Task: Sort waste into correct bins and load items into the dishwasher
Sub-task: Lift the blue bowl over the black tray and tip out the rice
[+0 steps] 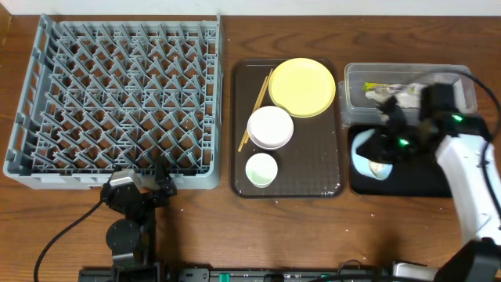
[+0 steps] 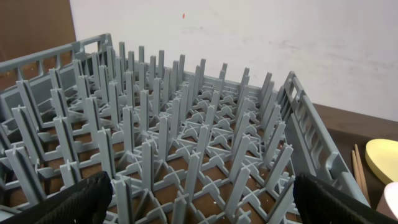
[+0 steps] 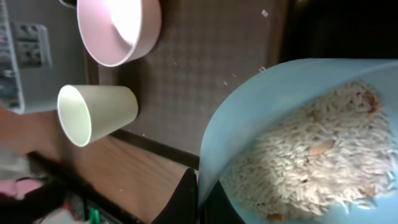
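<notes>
**Rice bowl held over black tray**

The right tool [image 1: 390, 143] is clamped on the rim of the light-blue bowl [image 1: 368, 159], rice scraps [image 3: 311, 155] inside, tilted above the black tray [image 1: 415, 184]. The left tool [image 1: 145, 186] gapes wide at the dish rack's [image 1: 117, 94] near edge.

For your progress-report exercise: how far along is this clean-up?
Done: wrappers lie in the clear tub. In hand: right claw grips the light-blue bowl, rice inside, over the black tray. Left: dish rack bare; plate, white bowl, cup, chopsticks on the brown tray.
</notes>
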